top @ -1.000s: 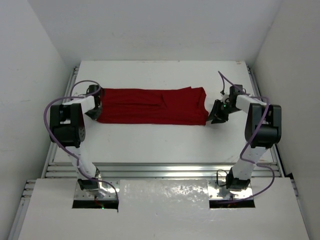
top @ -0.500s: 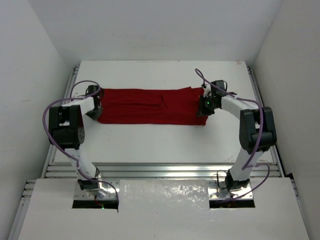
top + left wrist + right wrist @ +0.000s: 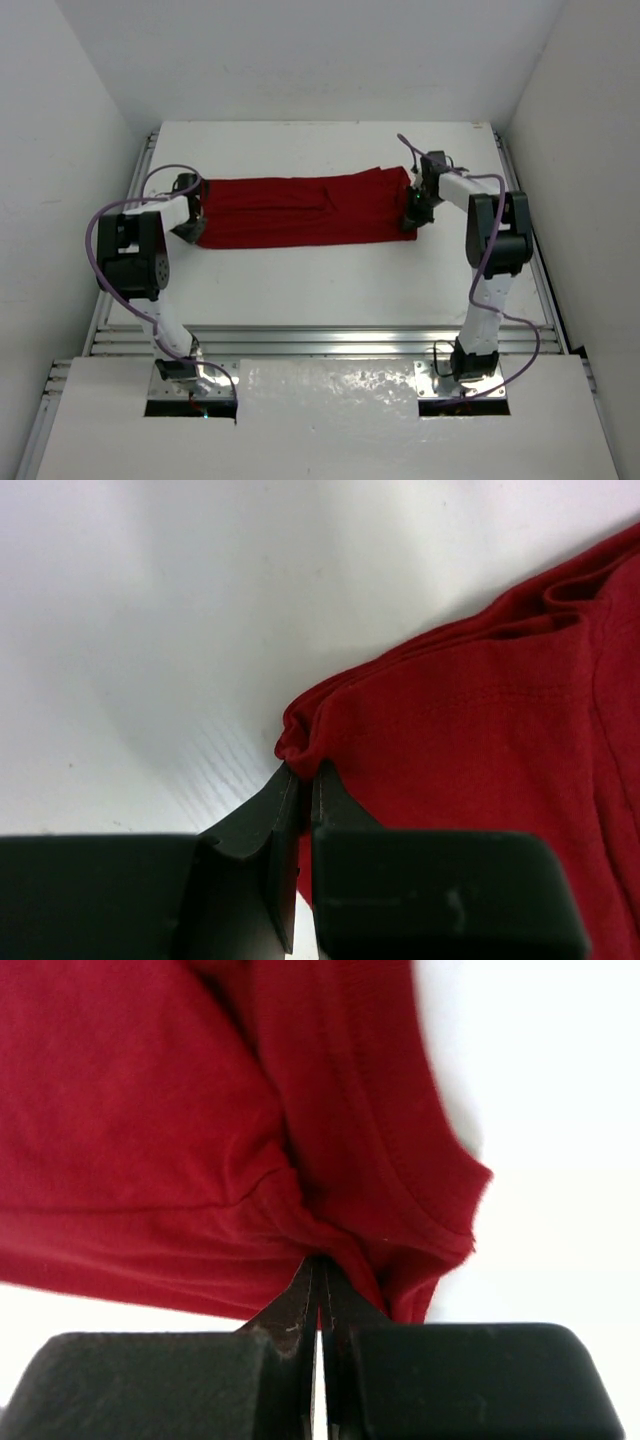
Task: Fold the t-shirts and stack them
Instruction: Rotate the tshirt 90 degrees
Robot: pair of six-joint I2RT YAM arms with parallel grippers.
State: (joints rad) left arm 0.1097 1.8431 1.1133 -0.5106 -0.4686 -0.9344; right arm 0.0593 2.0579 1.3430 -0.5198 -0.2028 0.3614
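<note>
Both ends of the t-shirt (image 3: 300, 210) are pinched: our left gripper (image 3: 300, 778) is closed on the layered corner at its left end, our right gripper (image 3: 318, 1270) on the bunched hem at its right end. It lies as a long band across the middle of the table (image 3: 300, 285). We judge it light, limp and likely to sag, so hold every layer at the corners.

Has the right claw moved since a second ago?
Yes. The right claw went left, away from the right edge of the table, and now pinches the right end of the t-shirt.
</note>
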